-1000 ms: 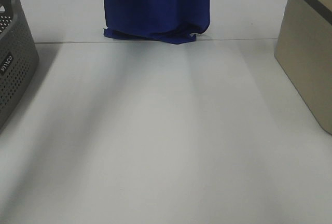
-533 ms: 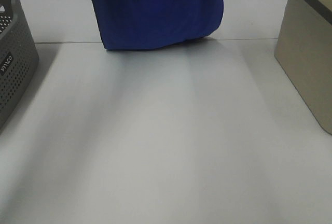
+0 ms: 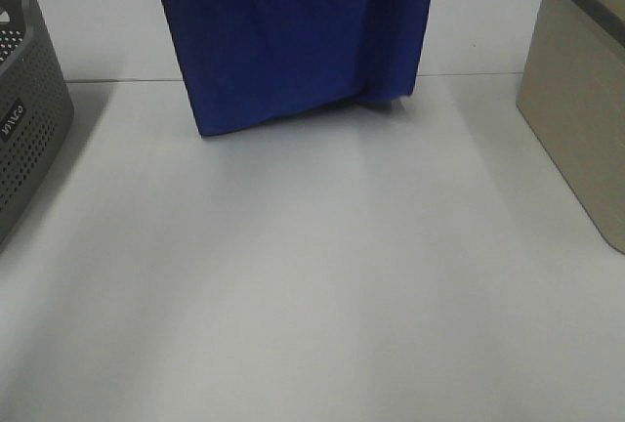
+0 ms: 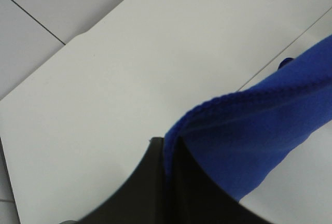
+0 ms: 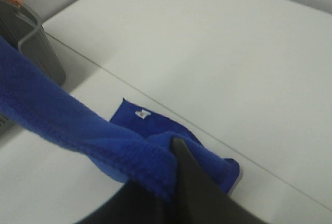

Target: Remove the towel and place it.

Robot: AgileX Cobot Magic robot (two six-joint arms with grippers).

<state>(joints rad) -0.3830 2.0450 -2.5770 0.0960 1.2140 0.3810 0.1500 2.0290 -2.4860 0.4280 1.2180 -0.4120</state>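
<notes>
The royal-blue towel (image 3: 293, 41) hangs as a broad sheet over the far middle of the white table (image 3: 312, 295), and its top runs out of the exterior view. Neither gripper shows there. In the left wrist view my left gripper (image 4: 168, 154) is shut on the towel's (image 4: 259, 130) upper edge, which is stretched taut away from it. My right gripper (image 5: 174, 154) is likewise shut on a bunched edge of the towel (image 5: 78, 125). Below it a corner with a small white tag (image 5: 140, 113) lies on the table.
A grey perforated basket (image 3: 24, 100) stands at the table's left edge. A beige bin (image 3: 576, 100) with a dark rim stands at the right edge. A seam (image 3: 488, 74) crosses the table at the far side.
The towel's crumpled lower end has left the far seam. The sheet now hangs wider, and its lower edge has come nearer over the table.
</notes>
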